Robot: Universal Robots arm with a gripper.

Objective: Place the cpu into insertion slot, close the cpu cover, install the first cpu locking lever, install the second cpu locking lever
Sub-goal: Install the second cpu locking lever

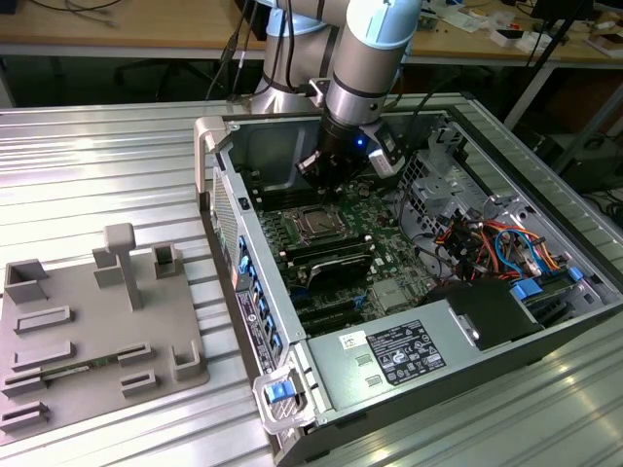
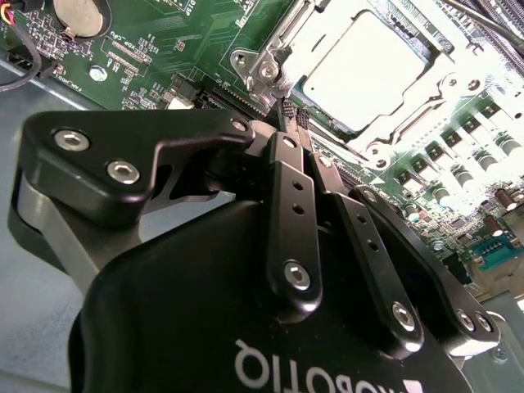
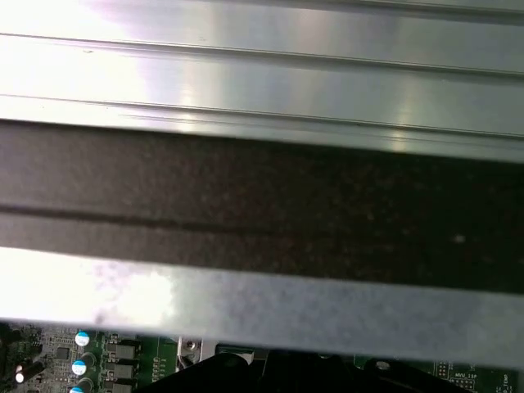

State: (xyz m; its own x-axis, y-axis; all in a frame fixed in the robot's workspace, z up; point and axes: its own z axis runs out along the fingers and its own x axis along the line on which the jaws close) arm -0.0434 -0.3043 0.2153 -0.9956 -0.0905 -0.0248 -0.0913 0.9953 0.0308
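CPU: small flat square chip with a dull silver-grey metal top [image 2: 368,70], lying in the square black insertion slot with its silvery rim [image 1: 316,226] on the green circuit board [image 1: 384,248], inside the open grey computer case [image 1: 467,365].
Claw: the black two-fingered gripper [image 2: 289,115] has its fingertips pressed together with nothing large between them; whether a thin lever wire is caught there I cannot tell.
Contact: in the second wrist view the tips sit just beside a corner of the shiny silver cpu cover frame [image 2: 278,49], which looks folded down around the chip.
Step in hand: apparently a locking lever at the socket's edge; done well, it calls for a slow sideways push along the frame, with the tips kept off the chip's top.
Arm: in the exterior view the pale grey arm [image 1: 375,49] drops steeply into the case, wrist leaning toward the socket, well apart from the grey fixture plate [image 1: 97,331] on the ribbed metal table [image 1: 97,165].
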